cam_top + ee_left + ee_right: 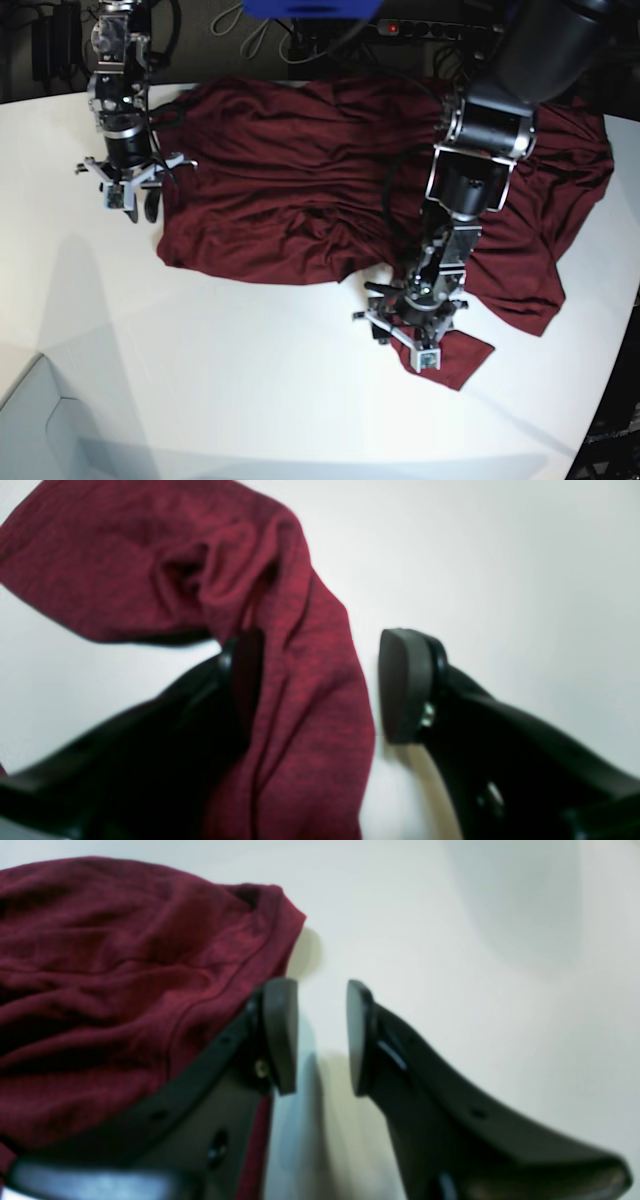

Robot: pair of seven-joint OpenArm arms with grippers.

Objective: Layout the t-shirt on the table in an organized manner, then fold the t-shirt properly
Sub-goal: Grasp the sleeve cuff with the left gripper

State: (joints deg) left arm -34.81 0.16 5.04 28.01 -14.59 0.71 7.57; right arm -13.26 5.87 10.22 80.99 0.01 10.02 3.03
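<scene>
In the base view, your shirt (270, 190) lies dark maroon and wrinkled over the upper part of the glossy white table (240, 380), spreading from near the upper left corner to the right edge. Its cloth is bunched in folds near the top edge. A lower left corner of the shirt points toward the table's left side, and 1 narrow flap reaches down toward the curved bottom edge, right of the middle. Another part of the cloth hangs lower at the right, near the table's right edge.

Your left gripper (326, 685) is at that narrow flap. Its 2 fingers stand spread, with a ridge of maroon cloth between them; 1 finger is right against the cloth, while a gap shows between the cloth and the other, so nothing is pinched.

Your right gripper (322, 1037) is beside the shirt's left border in the base view. Its 2 fingers are parted, with white tabletop visible between them and no cloth in their grip. In the right wrist view, 1 finger overlaps the shirt's border; whether they touch, you cannot tell.
</scene>
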